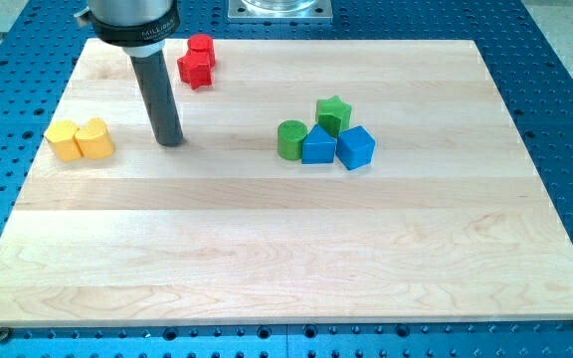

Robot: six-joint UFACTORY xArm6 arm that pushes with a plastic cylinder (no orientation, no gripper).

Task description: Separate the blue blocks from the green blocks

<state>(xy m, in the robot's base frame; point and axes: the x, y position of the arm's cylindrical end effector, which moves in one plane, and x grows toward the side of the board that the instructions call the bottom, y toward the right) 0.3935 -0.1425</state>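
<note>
Pincerless, my tip (171, 141) rests left of the touching cluster; pushing the blue cube (356, 148) carelessly could drag the green star (333, 113) along too.

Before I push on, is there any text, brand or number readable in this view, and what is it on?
Pale lettering on the dark collar above my rod: looks like a brand name, too small and blurred to read.
No text on the wooden board, the blocks, or the blue perforated table.

Lab: blue perforated bench (555, 119), wooden board (286, 249).
</note>
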